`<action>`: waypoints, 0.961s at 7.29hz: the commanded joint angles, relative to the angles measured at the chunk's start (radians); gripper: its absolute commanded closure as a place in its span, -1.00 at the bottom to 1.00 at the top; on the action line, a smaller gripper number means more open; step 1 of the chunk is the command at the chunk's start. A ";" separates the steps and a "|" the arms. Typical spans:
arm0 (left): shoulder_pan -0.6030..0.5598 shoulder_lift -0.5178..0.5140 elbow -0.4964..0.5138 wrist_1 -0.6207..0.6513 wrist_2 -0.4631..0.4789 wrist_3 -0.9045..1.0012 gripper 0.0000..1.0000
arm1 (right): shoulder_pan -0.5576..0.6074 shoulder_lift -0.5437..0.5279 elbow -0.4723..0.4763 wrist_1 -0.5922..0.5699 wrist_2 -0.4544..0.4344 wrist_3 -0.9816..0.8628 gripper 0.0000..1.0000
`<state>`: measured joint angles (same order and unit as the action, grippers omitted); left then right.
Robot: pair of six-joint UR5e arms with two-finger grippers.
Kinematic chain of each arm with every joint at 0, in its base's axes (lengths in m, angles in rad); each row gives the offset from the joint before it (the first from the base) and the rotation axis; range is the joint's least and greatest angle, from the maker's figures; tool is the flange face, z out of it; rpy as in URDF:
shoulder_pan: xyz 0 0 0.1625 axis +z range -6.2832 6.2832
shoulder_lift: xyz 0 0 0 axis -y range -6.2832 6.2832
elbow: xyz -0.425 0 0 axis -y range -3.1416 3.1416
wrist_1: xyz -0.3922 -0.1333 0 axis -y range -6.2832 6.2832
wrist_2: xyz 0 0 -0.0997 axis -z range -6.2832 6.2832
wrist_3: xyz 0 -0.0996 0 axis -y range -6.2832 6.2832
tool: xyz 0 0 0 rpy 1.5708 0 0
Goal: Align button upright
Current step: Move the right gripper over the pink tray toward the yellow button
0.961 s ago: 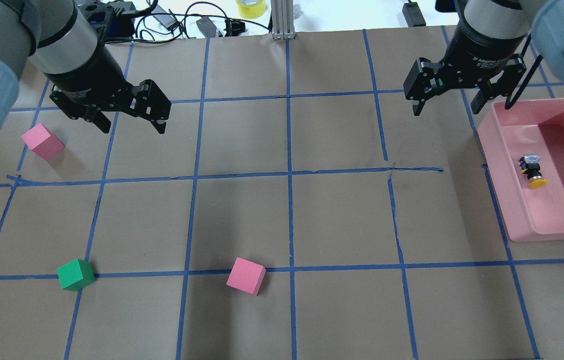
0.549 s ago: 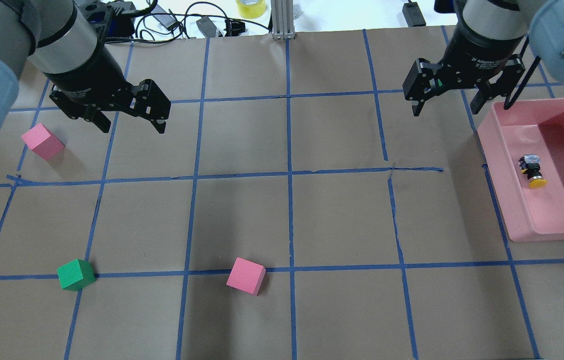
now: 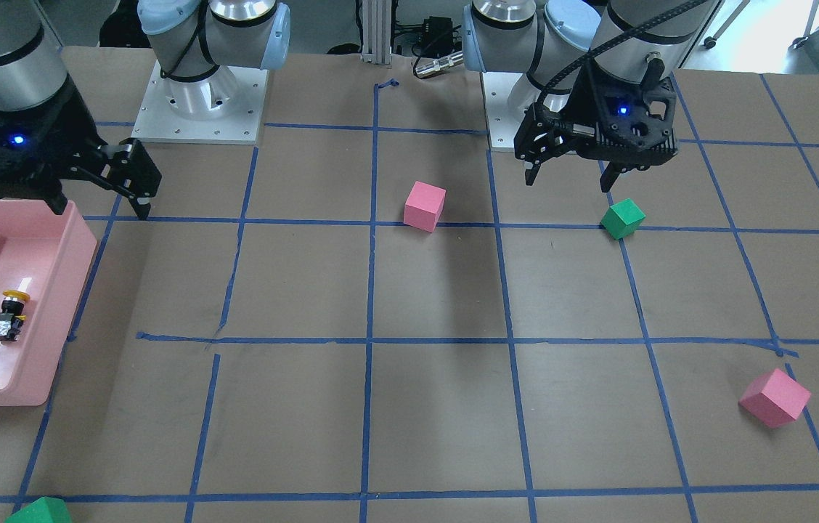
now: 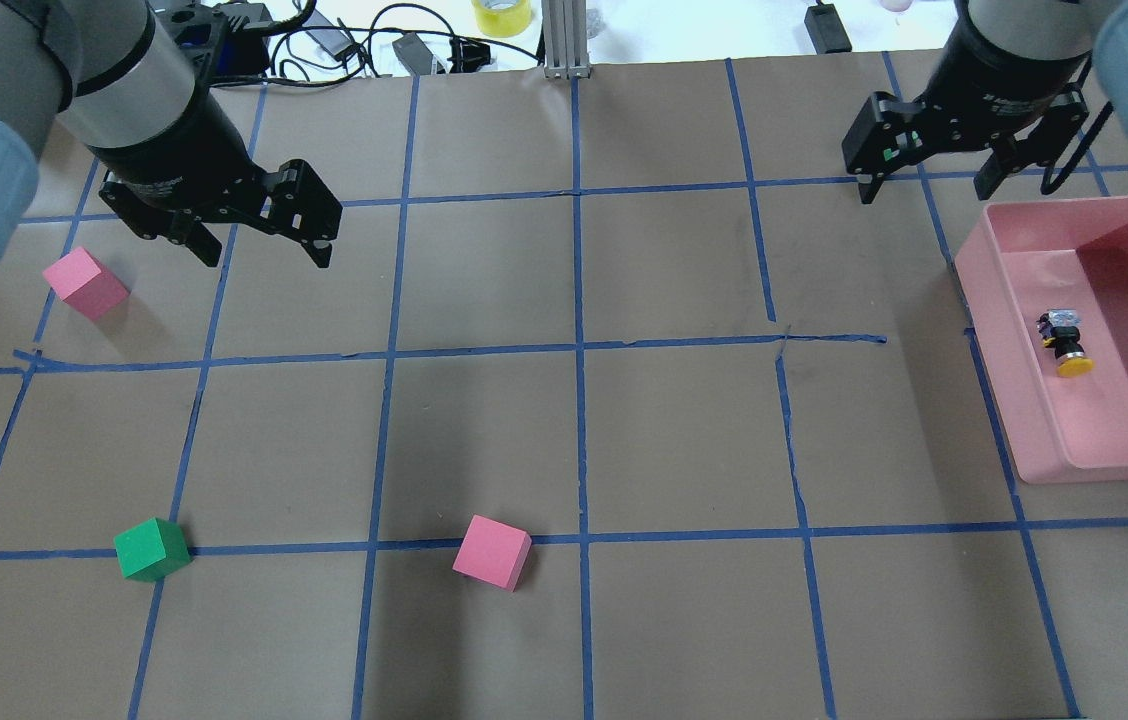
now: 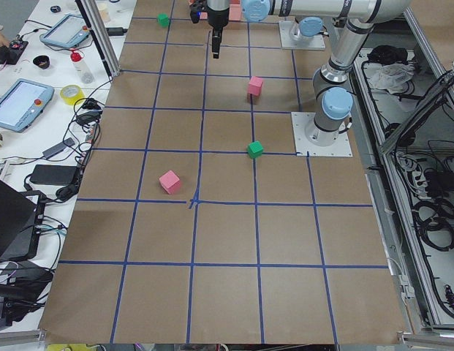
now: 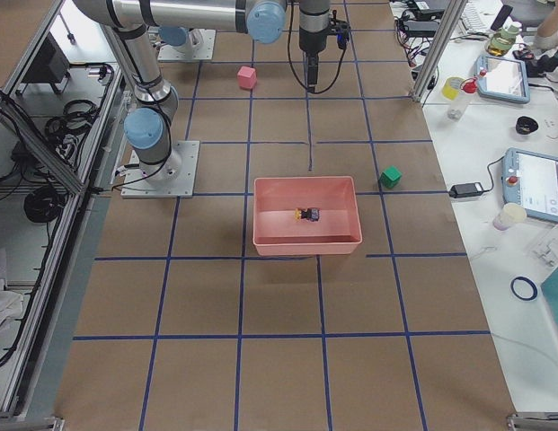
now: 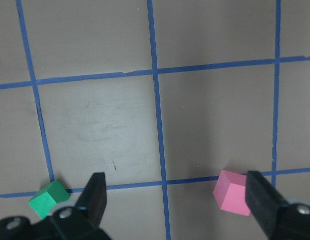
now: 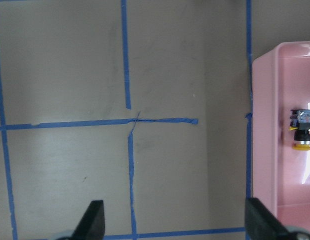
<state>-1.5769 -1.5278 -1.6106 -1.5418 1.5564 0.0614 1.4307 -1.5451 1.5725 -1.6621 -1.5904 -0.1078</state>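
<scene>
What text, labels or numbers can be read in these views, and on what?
Nothing is legible.
White print on the left gripper housing: too blurred to read.
White print on the right gripper housing: too blurred to read.
Tablet screens on the side benches: too small to read.
Button, bin, cubes: no markings visible.

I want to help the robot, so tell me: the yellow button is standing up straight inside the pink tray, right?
Not quite. The button is inside the pink tray, but it lies on its side and is not standing up straight. The overhead view shows its yellow cap pointing sideways.
</scene>
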 commanded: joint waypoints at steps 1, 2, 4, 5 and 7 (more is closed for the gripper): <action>0.000 0.000 0.000 -0.001 0.001 0.000 -1.00 | -0.200 0.037 0.006 -0.042 0.013 -0.268 -1.00; 0.000 0.000 0.000 -0.001 0.001 0.000 -1.00 | -0.266 0.063 0.009 -0.066 0.012 -0.355 -1.00; 0.000 0.000 0.000 -0.001 0.001 0.000 -1.00 | -0.352 0.100 0.061 -0.149 0.010 -0.459 -1.00; 0.000 0.000 0.000 -0.003 -0.001 0.000 -1.00 | -0.399 0.105 0.108 -0.210 0.013 -0.489 -1.00; 0.000 -0.002 0.000 -0.001 -0.004 0.000 -1.00 | -0.450 0.146 0.184 -0.304 0.006 -0.500 -1.00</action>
<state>-1.5769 -1.5282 -1.6107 -1.5442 1.5549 0.0614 1.0171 -1.4269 1.7100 -1.9043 -1.5789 -0.5958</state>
